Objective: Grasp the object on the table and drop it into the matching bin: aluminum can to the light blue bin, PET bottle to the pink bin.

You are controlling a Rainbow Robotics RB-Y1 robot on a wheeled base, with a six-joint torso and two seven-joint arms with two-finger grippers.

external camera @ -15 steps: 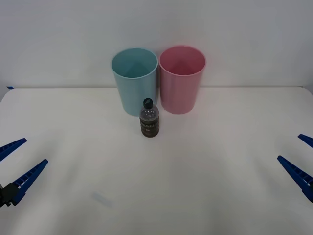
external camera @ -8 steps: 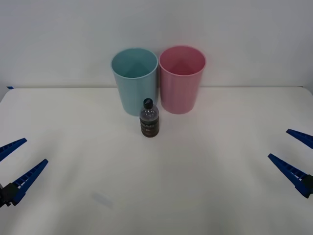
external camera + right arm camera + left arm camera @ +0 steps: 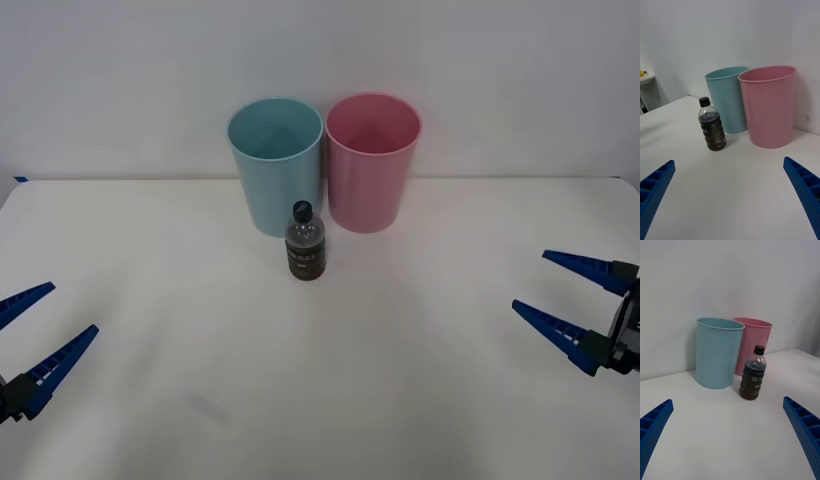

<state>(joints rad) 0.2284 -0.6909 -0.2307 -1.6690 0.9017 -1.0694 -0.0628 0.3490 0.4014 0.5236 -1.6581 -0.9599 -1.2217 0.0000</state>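
A small clear PET bottle (image 3: 305, 243) with a black cap and dark label stands upright on the white table (image 3: 320, 400), just in front of the gap between the two bins. The light blue bin (image 3: 275, 165) stands at the back, with the pink bin (image 3: 371, 162) touching it on the right. My right gripper (image 3: 547, 283) is open at the table's right edge, well clear of the bottle. My left gripper (image 3: 48, 315) hangs open at the front left edge. The bottle (image 3: 712, 129) also shows in the right wrist view and the bottle (image 3: 753, 379) in the left wrist view, both far from the fingers.
A plain white wall rises right behind the bins. Broad bare tabletop lies between each gripper and the bottle.
My right gripper has moved leftward into the table area and a little up the picture. The left gripper, bottle and bins have not moved.
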